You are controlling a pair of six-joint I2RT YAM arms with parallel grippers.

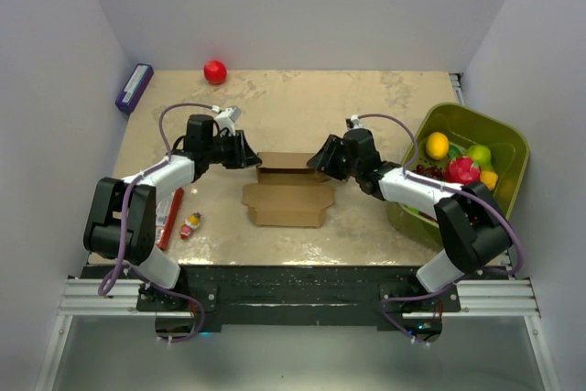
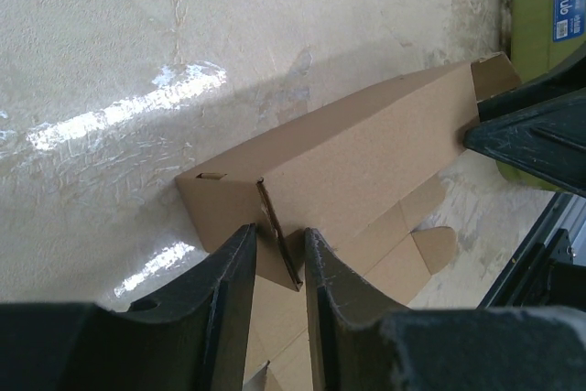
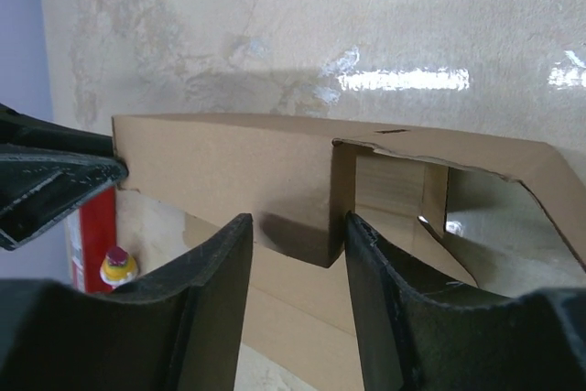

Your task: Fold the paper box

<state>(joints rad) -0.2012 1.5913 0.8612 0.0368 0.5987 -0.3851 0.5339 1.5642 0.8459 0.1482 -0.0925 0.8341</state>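
The paper box (image 1: 288, 203) is a brown cardboard sheet lying mid-table, its back wall (image 1: 291, 164) folded upright. My left gripper (image 1: 251, 155) is at the wall's left end and my right gripper (image 1: 320, 160) at its right end. In the left wrist view the box (image 2: 366, 153) runs away from me. The left gripper (image 2: 279, 231) is open, and the thin edge of an end flap stands between its fingers. In the right wrist view the right gripper (image 3: 298, 222) is open astride a flap corner of the box (image 3: 220, 162), which touches the right finger (image 3: 385, 272).
A green bin (image 1: 508, 139) of toy fruit stands at the right edge. A red ball (image 1: 214, 71) and a purple box (image 1: 134, 87) lie at the back left. A red flat pack (image 1: 170, 217) and a small yellow toy (image 1: 191, 224) lie front left.
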